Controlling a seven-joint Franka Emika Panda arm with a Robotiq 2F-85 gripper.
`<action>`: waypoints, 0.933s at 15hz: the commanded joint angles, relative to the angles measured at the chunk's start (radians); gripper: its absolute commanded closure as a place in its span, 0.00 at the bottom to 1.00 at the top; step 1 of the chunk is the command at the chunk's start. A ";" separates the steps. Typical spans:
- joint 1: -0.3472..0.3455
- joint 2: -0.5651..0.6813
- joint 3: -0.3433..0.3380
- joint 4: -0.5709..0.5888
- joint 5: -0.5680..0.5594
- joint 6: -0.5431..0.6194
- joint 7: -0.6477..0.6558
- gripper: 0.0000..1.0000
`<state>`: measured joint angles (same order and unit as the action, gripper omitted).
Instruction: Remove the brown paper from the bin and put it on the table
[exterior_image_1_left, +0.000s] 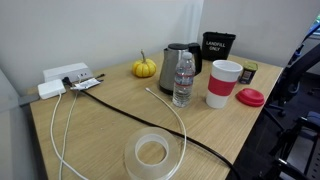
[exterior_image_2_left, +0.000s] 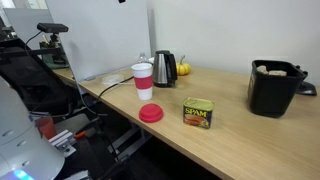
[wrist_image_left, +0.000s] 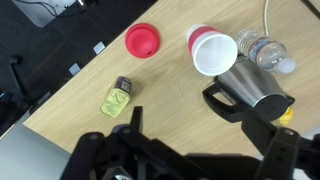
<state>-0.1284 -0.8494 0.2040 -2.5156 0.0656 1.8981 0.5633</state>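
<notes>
The black bin (exterior_image_2_left: 275, 92) stands on the table (exterior_image_2_left: 230, 140) at its far end. Brown paper (exterior_image_2_left: 270, 69) shows crumpled inside its open top. In an exterior view the bin (exterior_image_1_left: 217, 46) shows its white "LANDFILL ONLY" lettering behind the kettle, and the paper is hidden there. In the wrist view my gripper (wrist_image_left: 205, 150) is open and empty, high above the table (wrist_image_left: 160, 110) near the kettle (wrist_image_left: 255, 88). The bin is partly in the wrist view.
A red-and-white cup (wrist_image_left: 212, 52), a red lid (wrist_image_left: 141, 40), a Spam can (wrist_image_left: 118, 98) and a water bottle (wrist_image_left: 266, 50) lie below me. A small pumpkin (exterior_image_1_left: 145, 67), a tape roll (exterior_image_1_left: 152, 152), cables (exterior_image_1_left: 120, 105) and a power strip (exterior_image_1_left: 62, 78) occupy the other end.
</notes>
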 joint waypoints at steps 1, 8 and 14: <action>-0.044 0.103 0.023 0.030 -0.044 0.110 0.065 0.00; -0.021 0.165 -0.007 0.031 -0.101 0.225 0.128 0.00; -0.021 0.164 -0.006 0.033 -0.101 0.225 0.129 0.00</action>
<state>-0.1615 -0.6879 0.2076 -2.4846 -0.0265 2.1249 0.6859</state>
